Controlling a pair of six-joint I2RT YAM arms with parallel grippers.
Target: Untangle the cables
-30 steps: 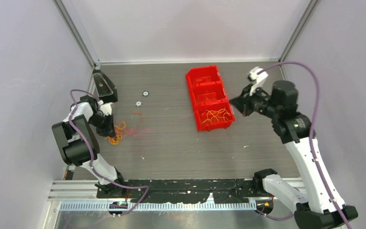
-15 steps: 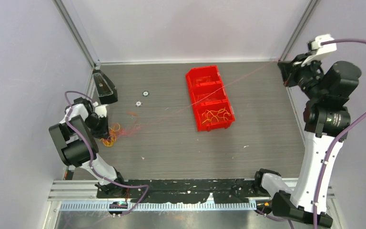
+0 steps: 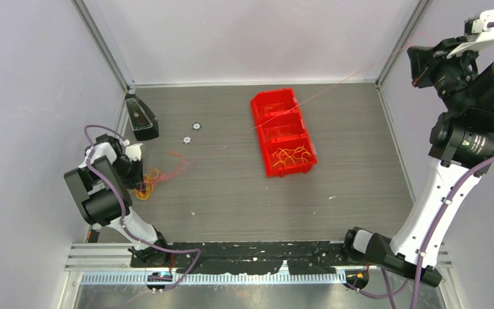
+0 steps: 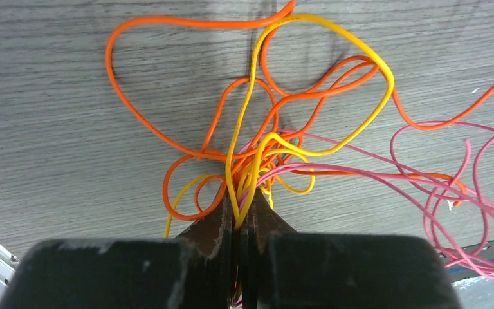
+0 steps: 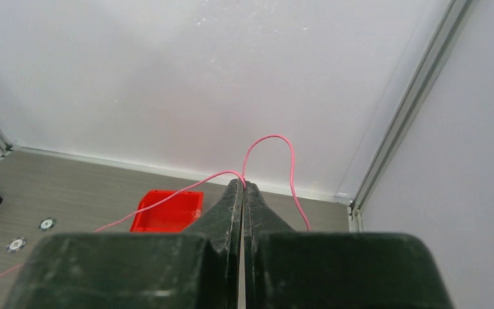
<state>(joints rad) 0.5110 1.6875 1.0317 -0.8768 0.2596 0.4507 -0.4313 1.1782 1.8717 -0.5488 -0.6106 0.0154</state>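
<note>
Grey table (image 3: 231,199) carries the cables (image 4: 257,129) near its left edge, where the left gripper (image 4: 242,215) is clenched on the orange, yellow and pink tangle. The right gripper (image 5: 242,187), raised high over the far right corner, pinches one pink strand (image 5: 271,136) that runs taut over the red bin (image 3: 283,132) back to the tangle.

Nothing to read here: no lettering, number, brand or sign comes through in any of the three views. The small box (image 3: 159,277) on the near rail shows a lit spot, too tiny to make out any characters.
</note>
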